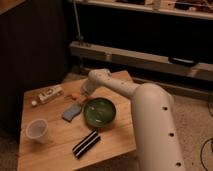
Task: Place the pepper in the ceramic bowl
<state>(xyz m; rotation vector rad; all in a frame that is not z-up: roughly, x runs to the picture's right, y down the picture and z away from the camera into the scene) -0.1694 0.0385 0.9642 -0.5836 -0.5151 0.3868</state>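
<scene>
Pepper (74, 96): small, slim, orange-red, lying on the table (52, 147) just beside the claw (84, 91); claw's grip cannot be told.

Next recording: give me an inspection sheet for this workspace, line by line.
Surface: small wooden table, carrying everything listed below.
Job's things: pepper lies on the table behind the sponge, outside the bowl; green bowl sits near the table's middle, nothing seen in it.
Clutter: blue sponge left of the bowl; plastic cup at front left; black striped packet in front of the bowl; white box at the back left.
Grippers: gripper low over the table's far side, right beside the pepper; contact cannot be told.
Cables: dark cord on the floor at the right edge.
Surroundings: dark cabinet at left, metal shelf rail behind.
</scene>
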